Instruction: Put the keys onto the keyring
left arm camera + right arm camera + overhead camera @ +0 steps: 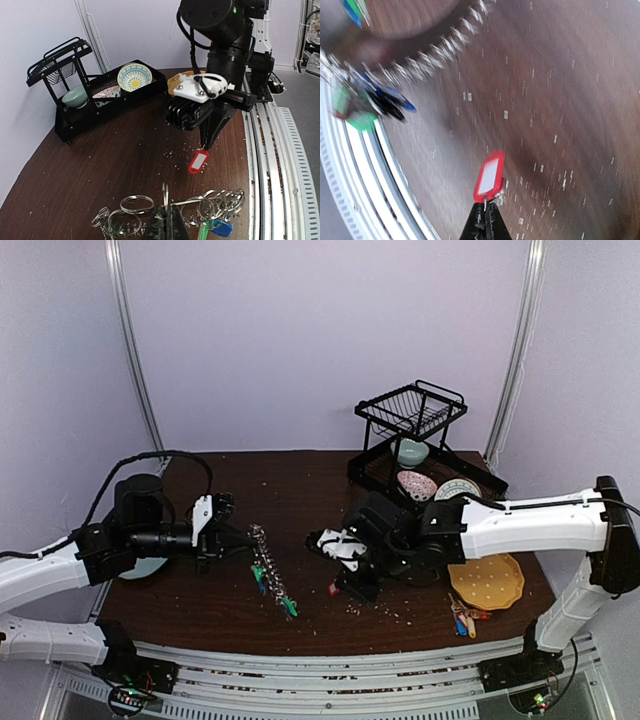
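**Figure.** We recorded a dark brown wooden table (300,490), speckled with pale crumbs (506,114), enclosed by smooth pale lilac walls (320,340). The left gripper (166,220), jaws together, clamped the large silver wire keyring (137,204), strung with small loops and green and blue tagged keys (220,228), over the table's near middle. The right gripper (485,212) pinched a glossy red rectangular tagged key (490,175) nearby.

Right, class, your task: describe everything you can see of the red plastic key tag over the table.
The red plastic key tag is a small rounded oblong with a white label window. Its narrow end, at a thin metal loop, is pinched in the right arm's shut jaws. It hangs below them, seemingly clear of the dark brown wooden table, touching nothing else. No key blade shows.
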Available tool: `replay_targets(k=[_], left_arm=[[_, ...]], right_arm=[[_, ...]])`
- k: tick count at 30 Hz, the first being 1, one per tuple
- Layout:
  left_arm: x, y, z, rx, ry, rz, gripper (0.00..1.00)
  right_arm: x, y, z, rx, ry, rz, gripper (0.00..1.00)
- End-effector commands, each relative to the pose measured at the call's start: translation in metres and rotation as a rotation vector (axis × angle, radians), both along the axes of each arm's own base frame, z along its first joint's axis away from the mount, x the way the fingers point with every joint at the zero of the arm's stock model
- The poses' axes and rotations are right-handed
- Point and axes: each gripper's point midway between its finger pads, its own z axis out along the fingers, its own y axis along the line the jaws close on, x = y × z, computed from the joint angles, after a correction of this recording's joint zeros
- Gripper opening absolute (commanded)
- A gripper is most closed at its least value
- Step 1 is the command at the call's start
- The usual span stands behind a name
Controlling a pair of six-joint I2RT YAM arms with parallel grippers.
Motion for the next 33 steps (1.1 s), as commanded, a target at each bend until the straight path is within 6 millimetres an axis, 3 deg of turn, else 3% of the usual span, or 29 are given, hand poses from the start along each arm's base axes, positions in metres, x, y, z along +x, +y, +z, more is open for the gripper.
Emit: replay_targets(k=[1, 5, 9, 12, 20, 25, 33], left_arm=[[-0.007, -0.008, 0.038, -0.092, -0.101, -0.074, 0.0], [-0.008, -0.007, 0.038, -0.094, -0.1, -0.075, 0.0], [-0.01, -0.005, 0.039, -0.099, -0.108, -0.071, 0.0], [-0.011, -0.004, 0.039, -0.102, -0.107, -0.072, 0.0], [-0.011, -0.002, 0.04, -0.103, -0.112, -0.062, 0.0], [-0.009, -0.002, 0.039, -0.098, -0.114, -0.051, 0.0], [-0.008, -0.002, 0.037, -0.093, -0.11, -0.049, 0.0]], right_arm=[[-0.02, -0.041, 0.0, -0.165, 0.12, -0.052, 0.0], [-0.047, -0.06, -0.013, -0.279, 0.282, -0.055, 0.0], [-0.084, -0.071, -0.042, -0.406, 0.505, 0.02, 0.0], [-0.092, -0.069, -0.063, -0.467, 0.57, 0.06, 0.0], [-0.045, -0.024, -0.091, -0.553, 0.468, 0.131, 0.0], [-0.022, -0.01, -0.111, -0.575, 0.416, 0.127, 0.0], [0.018, 0.009, -0.105, -0.497, 0.297, 0.021, 0.25]])
